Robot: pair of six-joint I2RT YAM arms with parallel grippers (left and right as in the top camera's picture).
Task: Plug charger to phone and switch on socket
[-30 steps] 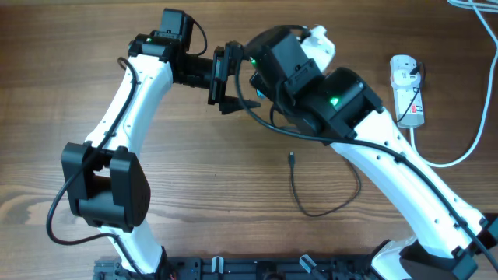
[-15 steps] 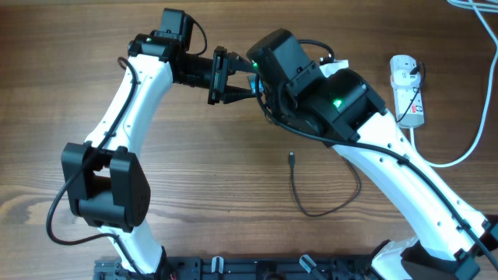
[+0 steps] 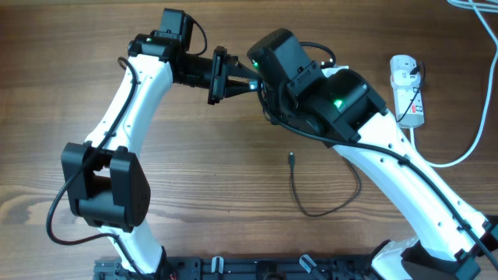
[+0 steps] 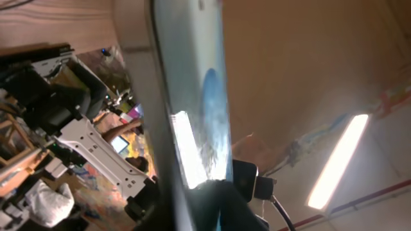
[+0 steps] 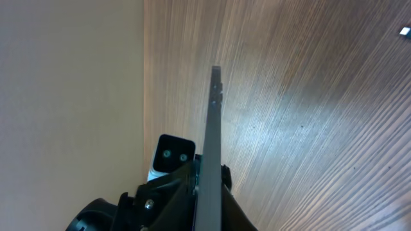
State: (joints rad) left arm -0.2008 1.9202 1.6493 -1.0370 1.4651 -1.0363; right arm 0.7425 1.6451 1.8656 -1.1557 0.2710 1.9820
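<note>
Wood-grain table (image 3: pixel 194 194) fills the overhead view, and both arms meet high above its far middle. The phone (image 5: pixel 212 128) is off the table there. In the right wrist view it stands edge-on, a thin dark slab running straight away from the camera, with its far short end free. The right fingers (image 5: pixel 225 186) flank its near end and look closed on it. The left fingers (image 3: pixel 236 84) point at the same spot from the other side. Their own view shows the phone's glossy face very close, but whether they grip it I cannot tell.

The charger (image 3: pixel 311 211) lies slack on the table in a loop. Its connector tip (image 3: pixel 290 158) is on the robot-base side of the held phone, well apart from both sets of fingers. The last stretch of cable runs roughly toward the bases, so the tip faces the far edge. The right forearm passes just beside the tip, though those fingers seem occupied.

The socket (image 3: pixel 406 89) sits near the right edge with its white cord (image 3: pixel 467 152) trailing off; its switch looks untouched. I judge the plugging step not yet begun.
</note>
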